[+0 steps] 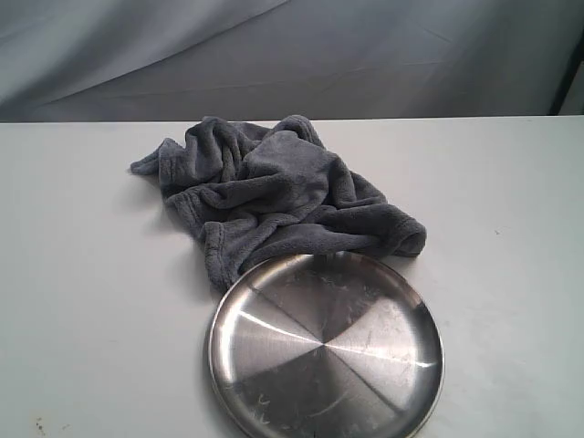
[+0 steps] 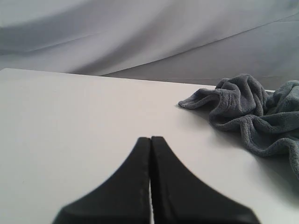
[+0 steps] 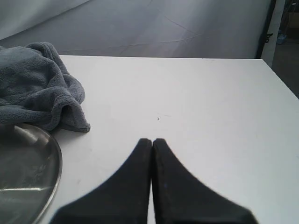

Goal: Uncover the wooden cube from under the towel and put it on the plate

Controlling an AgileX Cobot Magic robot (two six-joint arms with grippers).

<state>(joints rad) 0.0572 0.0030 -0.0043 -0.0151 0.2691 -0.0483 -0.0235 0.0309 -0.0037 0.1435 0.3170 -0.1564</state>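
Observation:
A dark grey fleecy towel (image 1: pixel 272 191) lies bunched in a heap at the middle of the white table; its near edge touches the far rim of the shiny steel plate (image 1: pixel 325 350). The wooden cube is hidden. Neither gripper shows in the exterior view. In the left wrist view my left gripper (image 2: pixel 150 138) is shut and empty, well above bare table, with the towel (image 2: pixel 252 112) well off to one side. In the right wrist view my right gripper (image 3: pixel 152 139) is shut and empty too, with the towel (image 3: pixel 37 84) and the plate's rim (image 3: pixel 55 163) off to its side.
The white table (image 1: pixel 82 274) ends at a far edge in front of a grey cloth backdrop (image 1: pixel 292 55). A dark post (image 3: pixel 267 28) stands past the table's far right corner.

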